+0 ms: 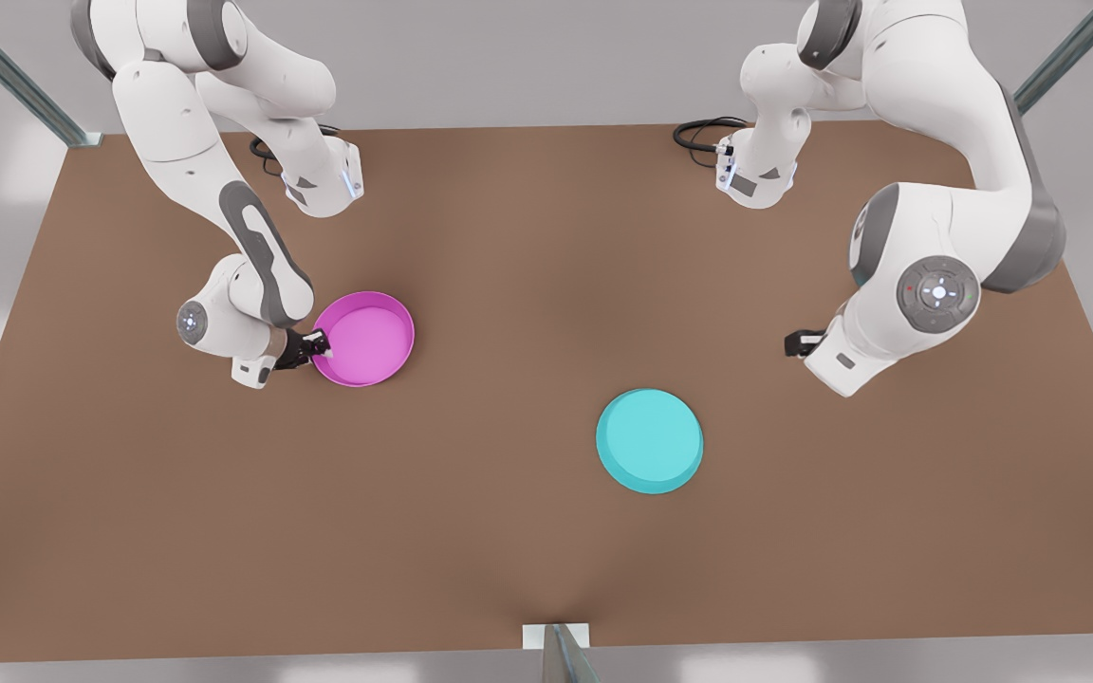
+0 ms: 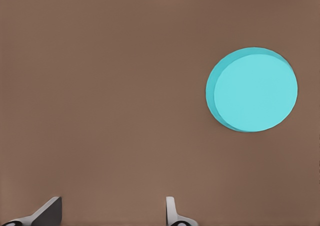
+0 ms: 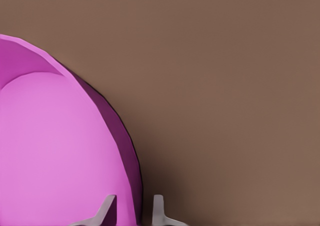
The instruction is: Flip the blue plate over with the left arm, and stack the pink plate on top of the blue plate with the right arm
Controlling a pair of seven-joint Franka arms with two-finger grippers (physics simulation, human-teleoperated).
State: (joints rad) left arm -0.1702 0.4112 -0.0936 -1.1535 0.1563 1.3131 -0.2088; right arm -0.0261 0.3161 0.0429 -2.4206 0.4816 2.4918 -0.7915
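1. My right pincer sits low at the near rim of the pink plate, on the front view's left; its fingers straddle the rim wall, one inside the dish and one outside, closed on it.
2. The pink plate rests open side up on the brown bench, its hollow facing the camera.
3. My right arm bends down over that plate from the far left corner of the front view.
4. My left pincer hangs above the bench on the front view's right, released, its two fingers spread well apart with bare bench between them.
5. The blue plate lies upside down, flat bottom up, on the bench near the front view's middle, well apart from my left pincer and from the pink plate.
6. Through my left wrist camera the blue plate lies ahead and to one side of the spread fingers, untouched.
7. My left arm folds in from the far right corner, a black cable looped at its base.
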